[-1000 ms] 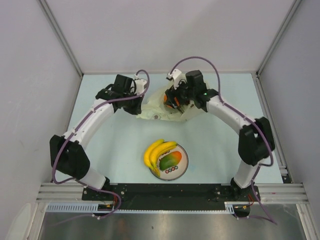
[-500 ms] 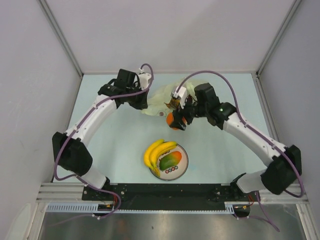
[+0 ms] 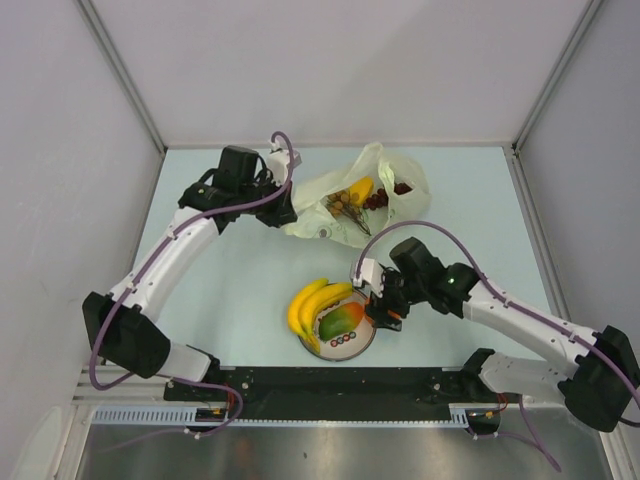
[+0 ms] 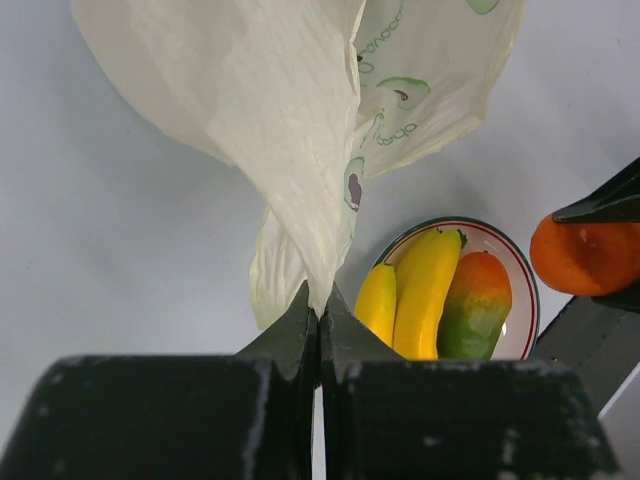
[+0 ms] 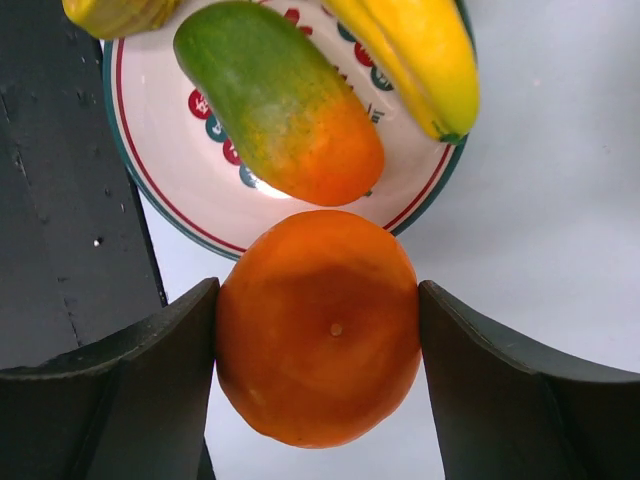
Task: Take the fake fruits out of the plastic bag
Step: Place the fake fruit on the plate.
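My left gripper (image 3: 277,205) (image 4: 320,312) is shut on a pinched edge of the crinkled pale plastic bag (image 3: 395,180) (image 4: 290,100) and holds it up. Inside the bag I see dark grapes (image 3: 381,200) and a yellow-orange piece (image 3: 359,188). My right gripper (image 3: 385,306) (image 5: 318,300) is shut on the round orange (image 5: 318,330) (image 4: 585,255), just off the right rim of the white plate (image 3: 368,338) (image 5: 160,180). The banana bunch (image 3: 313,303) (image 5: 420,50) and the mango (image 3: 340,320) (image 5: 280,100) lie on that plate.
Grey side walls and metal frame rails close in the pale blue table (image 3: 230,290) on three sides. The arm bases sit on a black rail (image 3: 330,385) at the near edge. The right arm's forearm (image 3: 520,315) stretches across the near right.
My right gripper has carried the orange out of the bag and down to the plate's right rim. The bag now lies open, showing grapes. My left gripper shifted slightly right.
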